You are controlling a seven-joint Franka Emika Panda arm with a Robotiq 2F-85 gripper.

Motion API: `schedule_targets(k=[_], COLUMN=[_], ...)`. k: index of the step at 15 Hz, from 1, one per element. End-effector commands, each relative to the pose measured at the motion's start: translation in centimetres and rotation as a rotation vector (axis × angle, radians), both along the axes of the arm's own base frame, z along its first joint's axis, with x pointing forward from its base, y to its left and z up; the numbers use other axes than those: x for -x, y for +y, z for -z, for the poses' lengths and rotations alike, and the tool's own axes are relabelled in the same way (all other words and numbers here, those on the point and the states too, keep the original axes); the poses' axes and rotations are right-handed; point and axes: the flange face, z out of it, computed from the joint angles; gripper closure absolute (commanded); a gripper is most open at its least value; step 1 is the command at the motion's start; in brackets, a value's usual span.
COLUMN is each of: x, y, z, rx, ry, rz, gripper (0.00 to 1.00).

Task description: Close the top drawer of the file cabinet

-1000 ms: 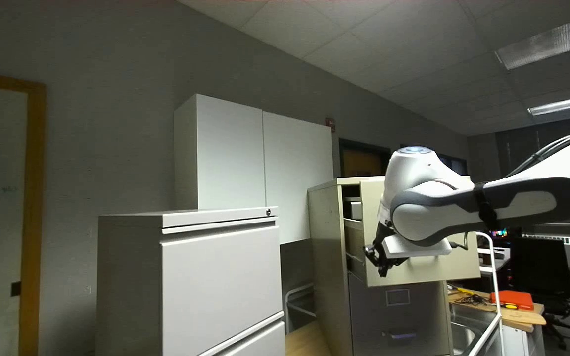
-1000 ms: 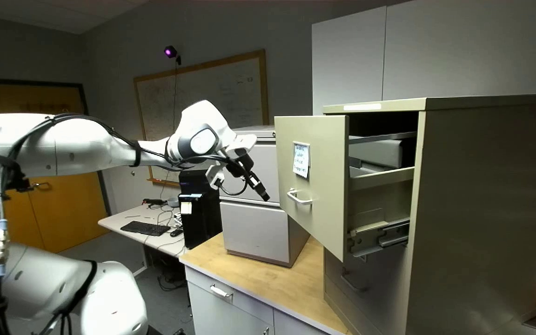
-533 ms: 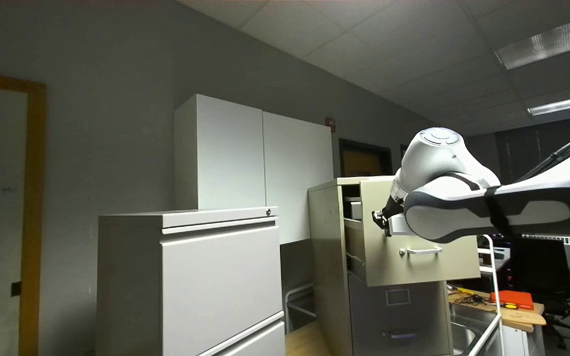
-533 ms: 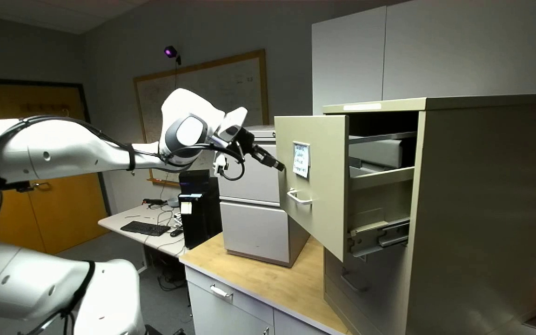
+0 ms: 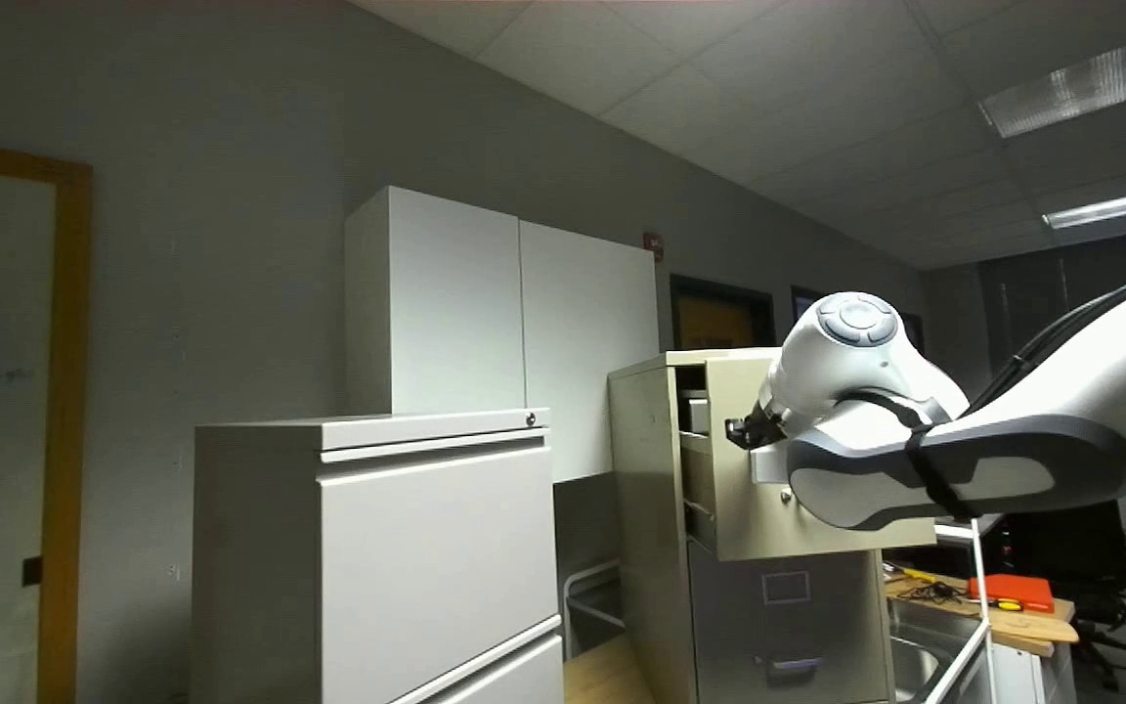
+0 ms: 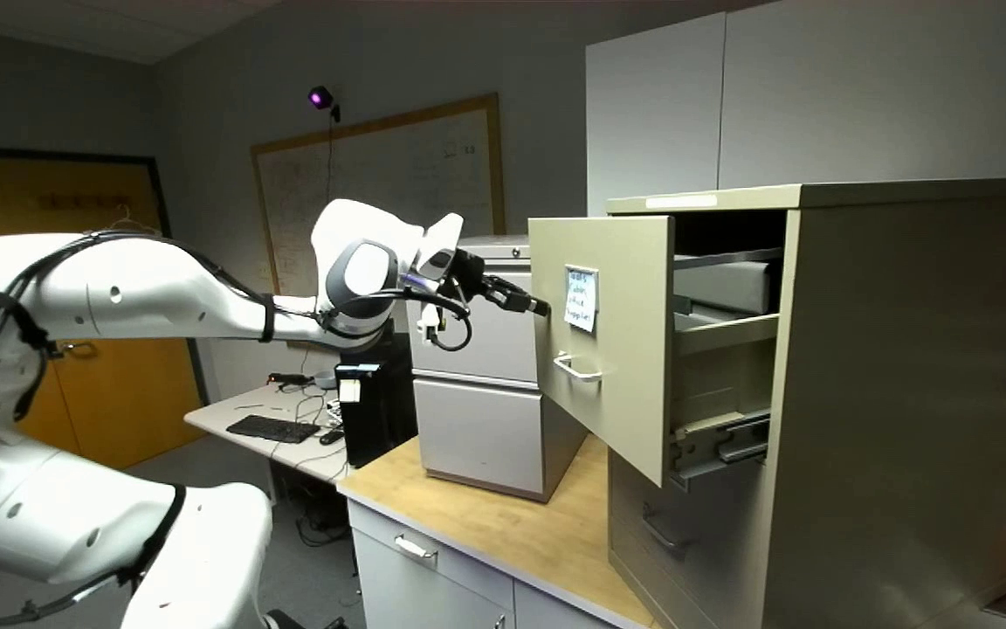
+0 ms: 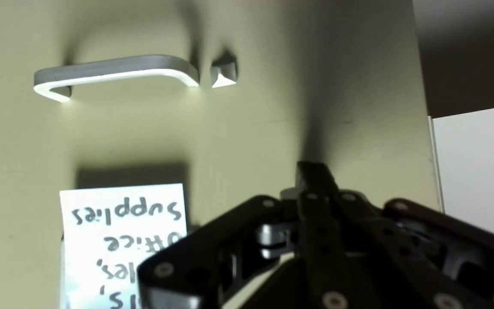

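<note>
The top drawer (image 6: 612,402) juts out of the file cabinet (image 6: 905,393), near the front edge of the table (image 6: 472,517). The gripper (image 7: 314,171) has its 2 fingers closed together, tips against the drawer's front between the paper label (image 7: 125,231) and a side edge.

Arm (image 6: 180,293): glossy white rounded casings dotted with small grey plugs (image 6: 115,295); a dark grey band (image 5: 1032,440) frames a pale oval inset (image 5: 1010,477). Round cap (image 5: 857,319): pale grey, divided into button-like segments. Black straps (image 6: 268,317) circle the casings; black cables (image 5: 1017,365) run alongside. Gripper (image 7: 313,165): black, linked bars, bright metal pins (image 7: 270,234), silvery screw heads (image 7: 334,299).
</note>
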Motion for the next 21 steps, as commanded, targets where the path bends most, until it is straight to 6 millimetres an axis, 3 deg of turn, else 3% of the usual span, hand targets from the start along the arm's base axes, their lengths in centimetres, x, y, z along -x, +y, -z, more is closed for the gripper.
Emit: schedule_targets(k=[1,13,21], x=[-4.8,-14.8,-18.9], y=[-2.4,-7.7,-10.2], z=[0.2,-1.1,-2.9], rx=[-0.034,-0.17,-0.263], ry=[-0.002,0.125,0.22], rz=[-0.015,0.027,0.09], gripper=[1.0,1.0,1.0])
